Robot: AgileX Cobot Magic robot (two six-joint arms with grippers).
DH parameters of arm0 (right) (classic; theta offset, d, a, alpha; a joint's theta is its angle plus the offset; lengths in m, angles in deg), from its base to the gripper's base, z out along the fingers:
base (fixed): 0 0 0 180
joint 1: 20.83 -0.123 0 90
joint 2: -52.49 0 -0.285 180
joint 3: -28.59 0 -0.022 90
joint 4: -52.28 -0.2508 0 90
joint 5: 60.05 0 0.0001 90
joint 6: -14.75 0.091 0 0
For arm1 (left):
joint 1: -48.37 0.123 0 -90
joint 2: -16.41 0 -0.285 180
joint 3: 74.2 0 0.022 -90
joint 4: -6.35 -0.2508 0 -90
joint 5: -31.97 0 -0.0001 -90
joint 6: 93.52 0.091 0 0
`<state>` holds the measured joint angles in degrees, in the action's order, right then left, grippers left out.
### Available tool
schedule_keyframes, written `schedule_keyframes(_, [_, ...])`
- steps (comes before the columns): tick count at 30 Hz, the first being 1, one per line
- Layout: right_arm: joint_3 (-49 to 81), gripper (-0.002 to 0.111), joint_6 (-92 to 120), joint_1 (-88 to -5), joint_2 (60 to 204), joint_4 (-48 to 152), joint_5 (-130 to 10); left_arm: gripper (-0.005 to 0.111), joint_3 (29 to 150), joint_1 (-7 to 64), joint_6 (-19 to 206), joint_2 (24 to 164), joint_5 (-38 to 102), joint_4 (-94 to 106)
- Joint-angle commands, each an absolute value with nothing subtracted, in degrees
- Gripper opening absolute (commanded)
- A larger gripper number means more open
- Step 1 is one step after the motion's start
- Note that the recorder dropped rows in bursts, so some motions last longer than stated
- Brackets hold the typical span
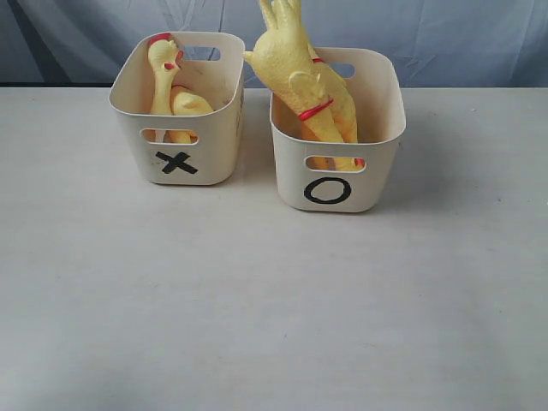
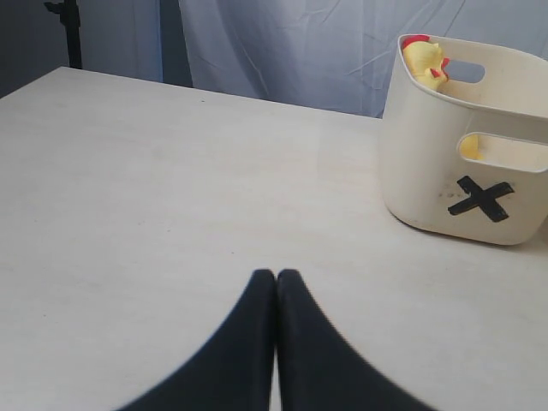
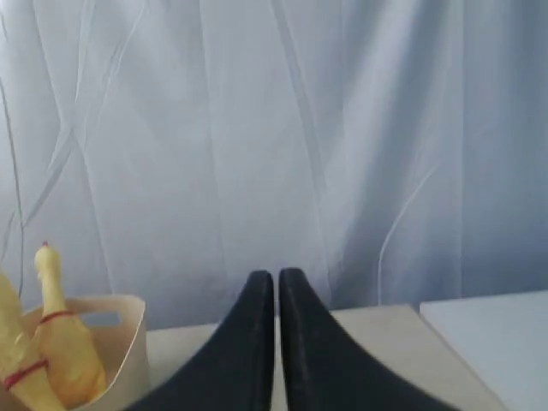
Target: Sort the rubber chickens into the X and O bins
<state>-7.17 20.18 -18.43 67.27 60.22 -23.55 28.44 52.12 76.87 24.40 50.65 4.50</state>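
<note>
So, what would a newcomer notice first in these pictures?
Probably the large yellow rubber chickens sticking far above the rim of the O bin, on the right of the exterior view. Next, the small rubber chicken peeking from the X bin beside it, on the left.

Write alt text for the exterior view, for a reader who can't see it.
Two cream bins sit side by side on a pale table: the X bin holds two small rubber chickens, the O bin two larger rubber chickens poking above its rim.
</note>
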Motion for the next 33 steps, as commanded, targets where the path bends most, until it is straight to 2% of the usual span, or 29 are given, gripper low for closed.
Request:
schedule_keyframes(1, [-19.7, 0.003, 21.0, -18.0, 62.7, 56.0, -25.6, 0.0, 28.6, 51.7, 76.6, 24.2, 50.0, 4.1])
schedule_keyframes(5, [-39.7, 0.003, 23.4, -18.0, 60.3, 52.8, -41.6, 0.0, 28.6, 51.7, 76.6, 24.2, 50.0, 4.1])
schedule_keyframes(8, [-48.6, 0.003, 23.4, -18.1, 60.3, 51.5, -51.1, 0.0, 28.6, 51.7, 76.6, 24.2, 50.0, 4.1])
schedule_keyframes(10, [-48.6, 0.003, 23.1, -18.1, 60.3, 52.8, -38.3, 0.0, 28.6, 51.7, 76.6, 24.2, 50.0, 4.1])
schedule_keyframes(11, [-48.6, 0.003, 23.1, -18.1, 60.3, 53.2, -37.7, 0.0, 28.6, 51.7, 76.6, 24.2, 50.0, 4.1])
schedule_keyframes(33, [-48.6, 0.003, 23.4, -18.1, 60.3, 53.1, -38.0, 0.0, 28.6, 51.7, 76.6, 24.2, 50.0, 4.1])
